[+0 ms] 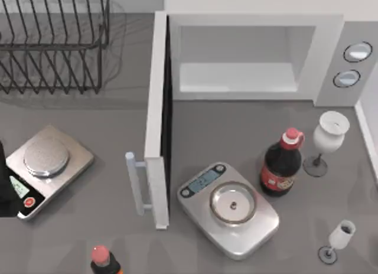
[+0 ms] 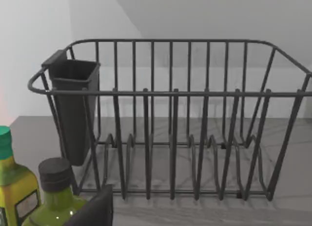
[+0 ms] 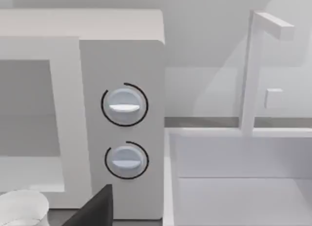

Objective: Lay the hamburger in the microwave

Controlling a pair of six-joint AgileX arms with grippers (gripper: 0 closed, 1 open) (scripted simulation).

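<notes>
Bring the hamburger in low past the swung-open white side-hinged door [image 1: 156,126] and set it flat inside the large white boxy microwave [image 1: 248,55] at the back of the grey table [image 1: 106,126]; its cavity is bare. The left tool [image 2: 92,209] faces a black wire dish rack [image 2: 170,119], and the right tool [image 3: 95,206] faces the microwave's dials; apart or together, I cannot tell

This is a kitchen, a rendered one. A grey worktop [image 1: 88,108] carries a white microwave [image 1: 331,55] with two round dials, its door [image 1: 156,126] swung wide open. A dark wire dish rack [image 1: 53,43] with a cutlery cup [image 2: 73,109] stands at the back, and two flat silver kitchen scales [image 1: 227,209] lie out among a dark sauce bottle [image 1: 282,165], white goblets [image 1: 328,138] and green oil bottles [image 2: 56,197].
</notes>
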